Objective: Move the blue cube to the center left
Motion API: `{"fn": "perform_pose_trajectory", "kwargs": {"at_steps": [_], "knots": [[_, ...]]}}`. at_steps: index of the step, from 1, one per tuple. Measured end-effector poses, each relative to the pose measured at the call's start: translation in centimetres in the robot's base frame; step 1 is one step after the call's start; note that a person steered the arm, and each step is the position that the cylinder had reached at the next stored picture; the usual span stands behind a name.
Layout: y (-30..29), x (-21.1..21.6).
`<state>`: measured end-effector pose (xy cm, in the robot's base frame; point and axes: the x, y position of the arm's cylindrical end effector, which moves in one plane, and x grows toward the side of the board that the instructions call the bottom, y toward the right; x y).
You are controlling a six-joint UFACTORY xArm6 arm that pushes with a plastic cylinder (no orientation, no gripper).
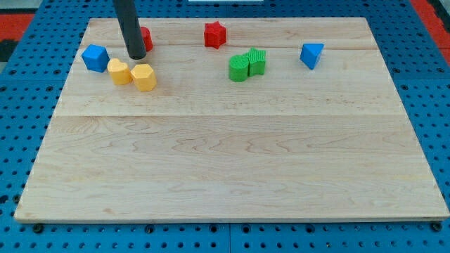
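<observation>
Eight small blocks sat on the wooden board [232, 161], all toward its far edge. Largest after the board was my rod, ending in my tip [137, 56]; the rig carried no claw, so nothing was open or closed. The blue cube [95, 57] lay at the board's far left corner, just left of my tip. Two yellow blocks [132, 74] sat just below my tip, a red block [145, 39] behind it. I judged the approach was in hand: next I needed to get behind the cube and push it toward the board's middle left edge. No writing was readable.
</observation>
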<state>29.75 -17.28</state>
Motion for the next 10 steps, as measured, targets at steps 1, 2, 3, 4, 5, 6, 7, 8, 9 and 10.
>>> {"fn": "perform_pose_trajectory", "kwargs": {"at_steps": [1, 2, 3, 4, 5, 6, 7, 8, 9, 10], "knots": [[-4.5, -0.9], [-6.0, -1.5], [-8.6, -0.4], [-9.5, 3.0], [-9.3, 5.0], [-9.2, 5.0], [-10.7, 3.4], [-12.8, 2.3], [-12.9, 6.4], [-7.9, 10.3]]}}
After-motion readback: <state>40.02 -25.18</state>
